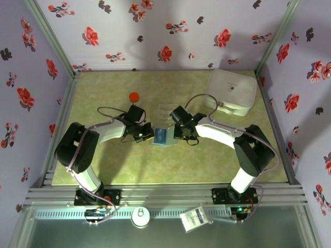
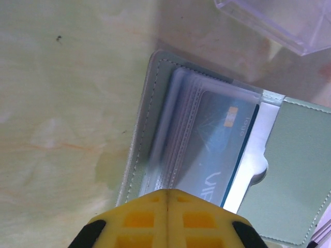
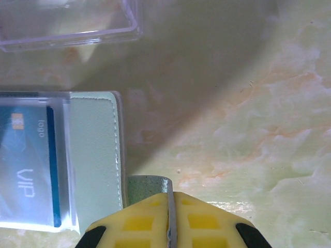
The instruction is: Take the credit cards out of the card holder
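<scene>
Though sleeved in card holder (image 3: 93,155), blue card (image 3: 26,165) reads "VIP", "logo".

Light blue card (image 3: 26,165), left of right jaws: cropped at frame edge. Clear box (image 3: 67,26), beyond right jaws: cropped at top. Card holder (image 2: 300,170): sleeve edges blurred, near end hidden under left jaws.

Card holder (image 2: 302,170) pale grey-green. Credit card (image 2: 212,150) inside: blue, white VIP lettering. Tabletop (image 1: 181,165) marbled yellow-green. Walls (image 1: 181,36) lilac, red/black flower print. Round cap (image 1: 134,96) orange-red.
</scene>
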Controlling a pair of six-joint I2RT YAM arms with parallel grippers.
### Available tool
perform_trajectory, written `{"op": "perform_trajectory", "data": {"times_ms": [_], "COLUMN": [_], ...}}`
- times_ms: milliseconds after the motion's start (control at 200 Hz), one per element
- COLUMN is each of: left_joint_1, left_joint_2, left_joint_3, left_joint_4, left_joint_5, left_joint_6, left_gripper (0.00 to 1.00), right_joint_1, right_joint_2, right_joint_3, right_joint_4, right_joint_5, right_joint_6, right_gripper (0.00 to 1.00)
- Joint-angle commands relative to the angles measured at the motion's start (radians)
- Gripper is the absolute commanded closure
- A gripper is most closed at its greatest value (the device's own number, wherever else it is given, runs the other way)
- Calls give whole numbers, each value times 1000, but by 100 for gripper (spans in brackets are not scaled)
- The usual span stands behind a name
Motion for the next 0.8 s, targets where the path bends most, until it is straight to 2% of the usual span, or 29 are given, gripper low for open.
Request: {"op": "perform_trajectory", "data": {"times_ms": [0,460,795], "left_joint_1": [-4,-2,0], "left_joint_2": [9,-9,28], "left_joint_3": [10,-11,-13], "left_joint_4": [-19,-42,-36], "left_joint_5": [-35,-104,-100], "left_joint_6": [32,36,35], "left_gripper": [100,100,100], "right_joint_1": [-10,-35,-41], "right_joint_2": [24,98,133], "right_joint_3": [-15,-12,-4], "right_joint_4": [26,39,40], "right_joint_5": [-4,6,-5], "right_joint_6": [-8,-45,-68], "right_gripper": [99,100,100]}}
